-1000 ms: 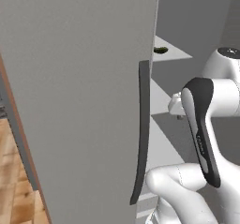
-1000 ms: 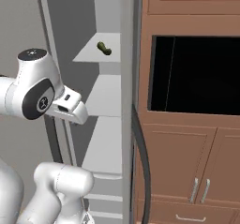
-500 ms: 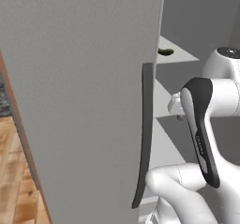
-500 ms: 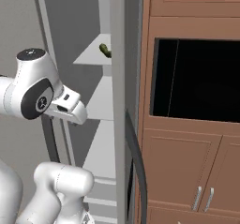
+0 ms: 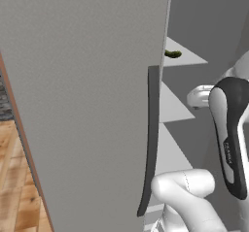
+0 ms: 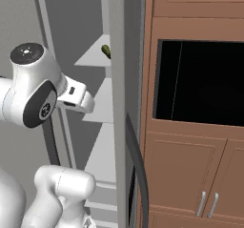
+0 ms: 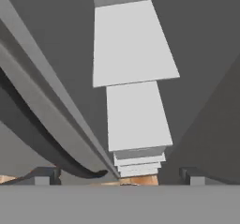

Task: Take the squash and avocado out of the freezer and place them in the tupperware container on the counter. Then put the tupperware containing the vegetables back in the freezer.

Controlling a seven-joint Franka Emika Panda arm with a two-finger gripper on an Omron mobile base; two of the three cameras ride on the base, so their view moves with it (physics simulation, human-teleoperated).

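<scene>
The freezer's (image 5: 87, 105) matte-grey door stands open to the left of the pincer (image 7: 119, 174), its long curved dark handle (image 5: 150, 143) running down the door's edge; in the hand view that handle sweeps down behind the left fingertip (image 7: 44, 175) to end right of it, without touching it. The pincer is released, its two dark tips set wide apart with nothing between them, looking along the pale grey shelves (image 7: 133, 45) inside the compartment. On a shelf above the pincer lies a small green vegetable (image 5: 172, 54), seen in the right base view as a slim green shape (image 6: 106, 51) at the shelf's edge; whether it is the squash or the avocado cannot be told. To the right of the freezer stand brown wooden cabinets (image 6: 190, 174) with a dark opening (image 6: 200, 81).
</scene>
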